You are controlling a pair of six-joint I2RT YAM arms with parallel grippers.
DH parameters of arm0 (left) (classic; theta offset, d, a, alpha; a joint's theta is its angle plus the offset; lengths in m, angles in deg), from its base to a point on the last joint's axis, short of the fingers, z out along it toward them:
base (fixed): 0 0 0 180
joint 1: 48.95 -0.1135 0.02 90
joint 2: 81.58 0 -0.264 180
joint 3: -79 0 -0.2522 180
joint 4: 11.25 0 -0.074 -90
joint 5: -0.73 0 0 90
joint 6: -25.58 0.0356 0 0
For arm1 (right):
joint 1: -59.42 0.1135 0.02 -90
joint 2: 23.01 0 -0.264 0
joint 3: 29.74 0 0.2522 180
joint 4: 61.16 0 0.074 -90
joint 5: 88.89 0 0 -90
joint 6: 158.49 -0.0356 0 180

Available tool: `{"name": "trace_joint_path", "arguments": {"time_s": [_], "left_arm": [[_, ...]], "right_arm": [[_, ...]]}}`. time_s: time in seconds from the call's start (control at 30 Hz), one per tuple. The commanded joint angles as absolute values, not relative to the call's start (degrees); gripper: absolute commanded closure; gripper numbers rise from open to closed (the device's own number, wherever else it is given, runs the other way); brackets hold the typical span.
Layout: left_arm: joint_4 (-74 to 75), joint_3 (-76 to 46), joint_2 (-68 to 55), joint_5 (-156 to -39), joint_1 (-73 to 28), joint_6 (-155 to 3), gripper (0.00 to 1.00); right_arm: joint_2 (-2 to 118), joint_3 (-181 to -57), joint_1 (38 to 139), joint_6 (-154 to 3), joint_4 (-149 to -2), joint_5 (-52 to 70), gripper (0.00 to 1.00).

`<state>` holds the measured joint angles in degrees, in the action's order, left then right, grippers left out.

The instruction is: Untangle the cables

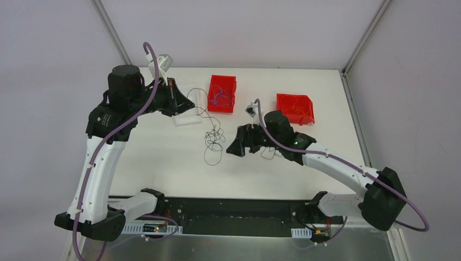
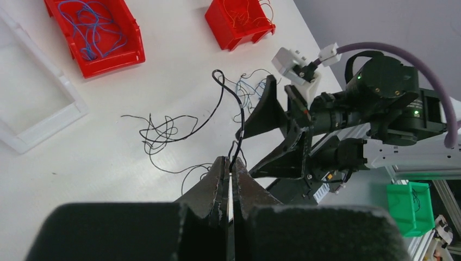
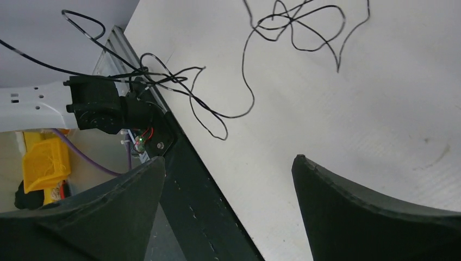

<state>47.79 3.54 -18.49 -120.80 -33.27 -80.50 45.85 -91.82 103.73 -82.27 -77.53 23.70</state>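
Left gripper (image 2: 230, 173) is pinched together on one black cable (image 2: 240, 117). The strand runs straight out from its fingertips, loops over and drops to the knot (image 1: 214, 136) on the table (image 1: 163, 163). Right gripper (image 3: 227, 162) has its jaws wide apart and holds nothing. It's the nearer one, knot just ahead of its fingertips, so it's likely the one to pin it.

Thin black cables (image 1: 213, 137) on a white table (image 1: 163, 163). 2 red bins: left bin (image 1: 224, 79) with blue strands (image 2: 89, 24), right bin (image 1: 282, 98) with orange strands (image 2: 239, 12).
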Motion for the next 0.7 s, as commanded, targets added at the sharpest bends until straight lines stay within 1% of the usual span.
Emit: {"name": "trace_joint_path", "arguments": {"time_s": [0.0, 0.1, 0.27, 0.4, 0.47, 0.57, 0.6, 0.67], "left_arm": [[45.62, 5.92, -19.21, -123.0, -33.22, -81.93, 1.0], [45.34, 6.17, -19.04, -122.69, -33.22, -82.98, 1.0], [45.07, 6.82, -19.07, -120.08, -33.22, -83.64, 1.0], [45.01, 6.76, -19.66, -113.65, -33.22, -85.64, 1.0], [44.61, 6.59, -19.47, -113.05, -33.22, -86.58, 1.0], [43.74, 6.41, -19.12, -113.08, -33.22, -88.12, 1.0], [43.47, 6.29, -19.04, -113.17, -33.22, -88.42, 1.0], [43.14, 6.27, -18.93, -112.73, -33.21, -88.59, 1.0]], "right_arm": [[49.77, -94.07, 107.77, -79.66, -65.9, 22.49, 0.1], [53.19, -93.02, 109.03, -79.82, -58.55, 19.77, 0.12], [61.01, -96.06, 110.55, -80.43, -54.22, 18.85, 0.21], [65.3, -94.75, 112.22, -81.82, -47.86, 17.22, 0.3], [67.95, -94.44, 112.57, -83.57, -44.23, 16.67, 0.37], [70.19, -93.92, 113.34, -86.37, -38.01, 15.56, 0.45], [70.62, -94.2, 113.63, -86.84, -37.32, 14.83, 0.5], [71.12, -94.64, 114.02, -87.36, -37.13, 12.99, 0.66]]}}
